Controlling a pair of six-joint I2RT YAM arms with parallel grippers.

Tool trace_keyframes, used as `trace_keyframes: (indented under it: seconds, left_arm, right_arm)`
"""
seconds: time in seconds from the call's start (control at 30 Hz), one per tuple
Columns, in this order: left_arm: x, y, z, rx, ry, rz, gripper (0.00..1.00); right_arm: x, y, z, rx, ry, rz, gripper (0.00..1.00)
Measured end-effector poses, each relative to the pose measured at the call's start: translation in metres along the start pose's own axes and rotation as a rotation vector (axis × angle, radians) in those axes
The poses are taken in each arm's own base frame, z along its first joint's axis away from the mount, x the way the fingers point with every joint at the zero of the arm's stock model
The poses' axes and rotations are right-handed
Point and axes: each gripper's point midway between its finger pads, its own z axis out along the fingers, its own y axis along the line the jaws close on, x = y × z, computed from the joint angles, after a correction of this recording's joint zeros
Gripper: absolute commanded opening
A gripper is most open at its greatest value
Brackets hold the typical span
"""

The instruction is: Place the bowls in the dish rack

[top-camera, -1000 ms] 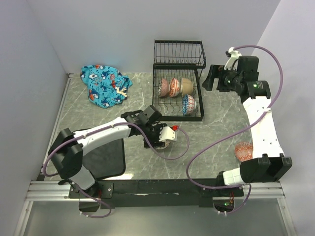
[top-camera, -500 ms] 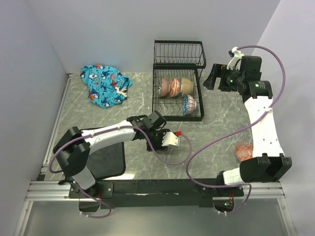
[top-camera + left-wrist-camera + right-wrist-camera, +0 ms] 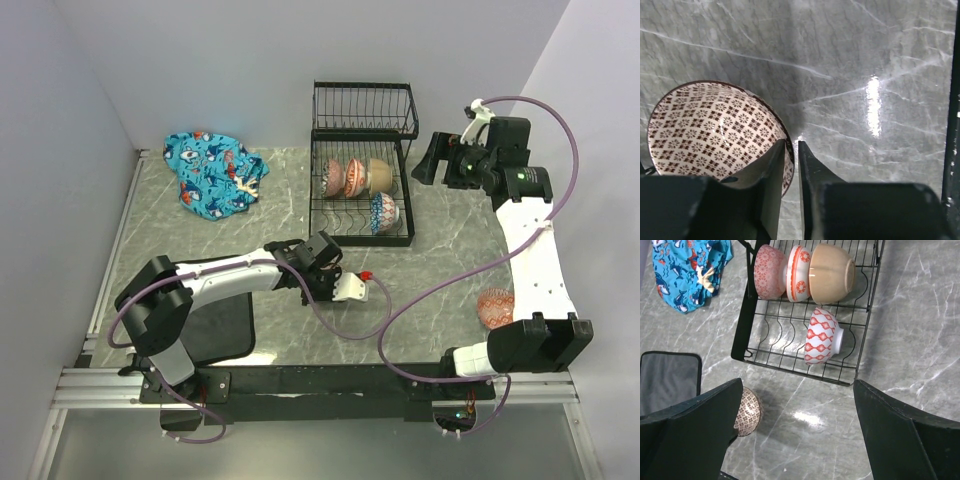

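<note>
The left gripper (image 3: 791,145) pinches the rim of a round brown-dotted ceramic bowl (image 3: 715,127), one finger inside and one outside. The bowl's mouth faces up, over the grey marble table (image 3: 865,60) just in front of the black wire dish rack (image 3: 747,305). Four bowls stand on edge in the rack, mouths facing left. The right gripper (image 3: 428,160) hangs spread wide beside the rack.

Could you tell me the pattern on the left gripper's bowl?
Bowl: brown-on-white floral grid; left wrist view.
</note>
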Motion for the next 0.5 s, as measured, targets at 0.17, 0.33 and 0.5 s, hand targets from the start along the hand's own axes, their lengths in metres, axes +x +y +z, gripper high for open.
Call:
trace_keyframes:
  seconds: [0.17, 0.33, 0.5]
  left_arm:
    - [0.0001, 0.0007, 0.0009, -0.005, 0.0, -0.005, 0.17]
    - [0.0007, 0.0006, 0.0016, -0.006, 0.0, -0.01, 0.05]
    - [0.0007, 0.0026, 0.0011, -0.016, 0.003, -0.009, 0.01]
  right_arm:
    - [-0.0021, -0.0001, -0.0026, 0.002, -0.01, 0.003, 1.0]
    - [-0.0043, 0.0007, -0.0035, 0.0, -0.02, 0.003, 1.0]
    - [-0.0044, 0.0006, -0.0035, 0.001, -0.021, 0.007, 1.0]
